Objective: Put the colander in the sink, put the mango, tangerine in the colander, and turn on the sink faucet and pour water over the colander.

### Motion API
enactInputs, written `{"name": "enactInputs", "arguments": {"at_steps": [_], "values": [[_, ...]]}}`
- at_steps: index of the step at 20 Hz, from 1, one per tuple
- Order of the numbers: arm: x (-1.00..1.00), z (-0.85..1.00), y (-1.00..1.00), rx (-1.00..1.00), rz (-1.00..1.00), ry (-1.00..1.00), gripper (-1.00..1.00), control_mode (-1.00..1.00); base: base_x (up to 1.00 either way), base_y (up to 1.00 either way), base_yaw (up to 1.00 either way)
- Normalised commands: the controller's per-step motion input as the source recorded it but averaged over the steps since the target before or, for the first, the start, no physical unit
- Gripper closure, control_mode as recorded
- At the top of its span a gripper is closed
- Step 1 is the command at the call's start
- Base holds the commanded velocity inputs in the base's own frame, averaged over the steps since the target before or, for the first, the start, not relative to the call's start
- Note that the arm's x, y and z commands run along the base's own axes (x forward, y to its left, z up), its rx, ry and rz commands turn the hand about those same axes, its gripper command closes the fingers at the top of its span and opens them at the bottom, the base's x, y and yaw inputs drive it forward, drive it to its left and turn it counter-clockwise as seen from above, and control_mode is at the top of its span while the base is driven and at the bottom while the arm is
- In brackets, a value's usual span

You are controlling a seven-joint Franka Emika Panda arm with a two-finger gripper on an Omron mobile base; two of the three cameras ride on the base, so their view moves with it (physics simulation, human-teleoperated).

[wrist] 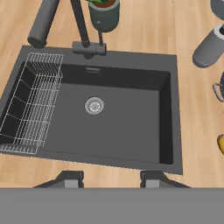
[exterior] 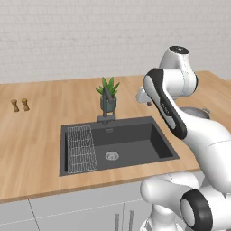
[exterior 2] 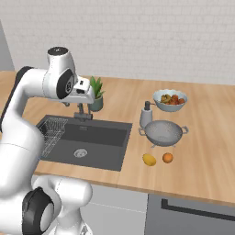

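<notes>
Jaws [wrist: 111, 177] wide open, gripping nothing, poised above the near rim of the sink [wrist: 131, 131] — basin bare apart from its drain [wrist: 94, 105] and the wire rack [wrist: 30, 105] on the side away from the fruit. Sink faucet [wrist: 81, 26] stands beyond the jaws at the far rim, a potted plant [exterior 2: 96, 94] behind it. Colander [exterior 2: 163, 132] sits on the worktop [exterior 2: 202, 151] well off to the side — mango [exterior 2: 149, 159] and tangerine [exterior 2: 168, 158] just in front of it, apart from each other.

colander [exterior: 195, 112]: mostly behind arm | mango [wrist: 221, 143]: cut by right edge | shakers [exterior: 20, 105]: too small to tell
</notes>
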Motion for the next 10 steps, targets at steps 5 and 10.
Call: {"name": "enactInputs", "arguments": {"at_steps": [5,10], "values": [[0.0,-0.01,-0.2,0.0,0.0,0.0,-1.0,-1.0,0.0,0.0,0.0],[0.0,-0.15,-0.63,0.0,0.0,0.0,-1.0,-1.0,0.0,0.0,0.0]]}}
